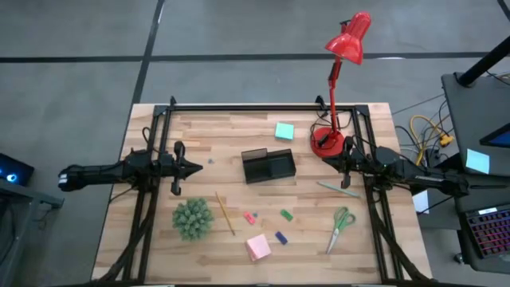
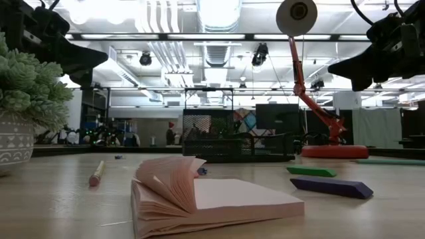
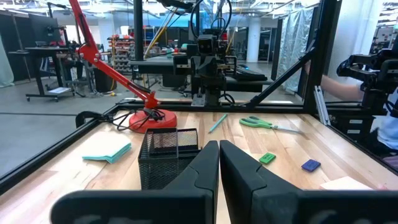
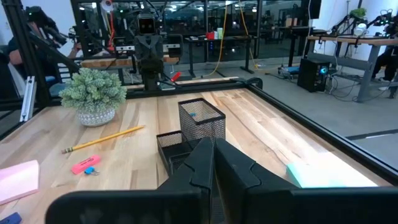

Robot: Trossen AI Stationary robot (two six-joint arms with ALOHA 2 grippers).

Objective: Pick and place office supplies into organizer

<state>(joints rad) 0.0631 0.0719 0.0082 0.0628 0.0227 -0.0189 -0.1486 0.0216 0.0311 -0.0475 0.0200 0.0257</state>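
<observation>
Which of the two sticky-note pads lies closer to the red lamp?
The teal sticky-note pad, just beside the red lamp base. The pink sticky-note pad lies far off, near the table's opposite edge.

Two matte black arms, left and right, each built of slim tubular links joined by blocky housings. Each ends in an end effector, left and right, with two angular, wedge-shaped black fingers tapering to blunt tips. Dark cables run along the links. No markings or screws can be made out.
</observation>
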